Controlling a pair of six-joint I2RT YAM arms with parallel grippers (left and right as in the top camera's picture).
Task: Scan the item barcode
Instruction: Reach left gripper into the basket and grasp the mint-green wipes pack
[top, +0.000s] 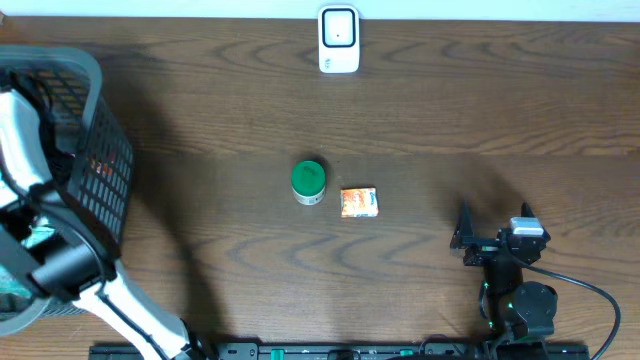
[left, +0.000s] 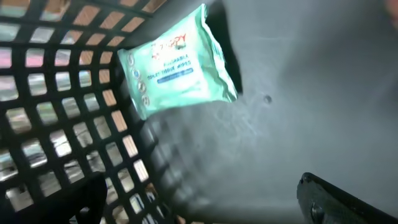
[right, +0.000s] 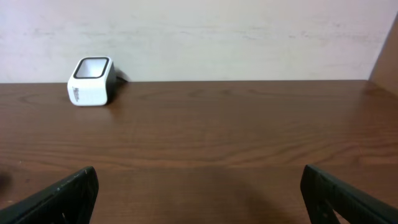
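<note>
The white barcode scanner (top: 339, 40) stands at the table's far edge, also seen far left in the right wrist view (right: 91, 81). My left arm (top: 22, 150) reaches into the black mesh basket (top: 95, 80) at the left. Inside it, a mint-green pack of wipes (left: 177, 62) leans against the mesh wall. My left gripper (left: 199, 200) hangs open a little short of the pack, with nothing between its fingers. My right gripper (top: 493, 224) rests open, raised over the table at the front right, empty (right: 199, 193).
A green-lidded jar (top: 308, 181) and a small orange box (top: 359, 202) sit side by side at the table's middle. The basket's grey floor (left: 311, 93) and mesh wall (left: 56, 124) enclose the left gripper. A black cable (top: 590, 295) loops by the right arm's base.
</note>
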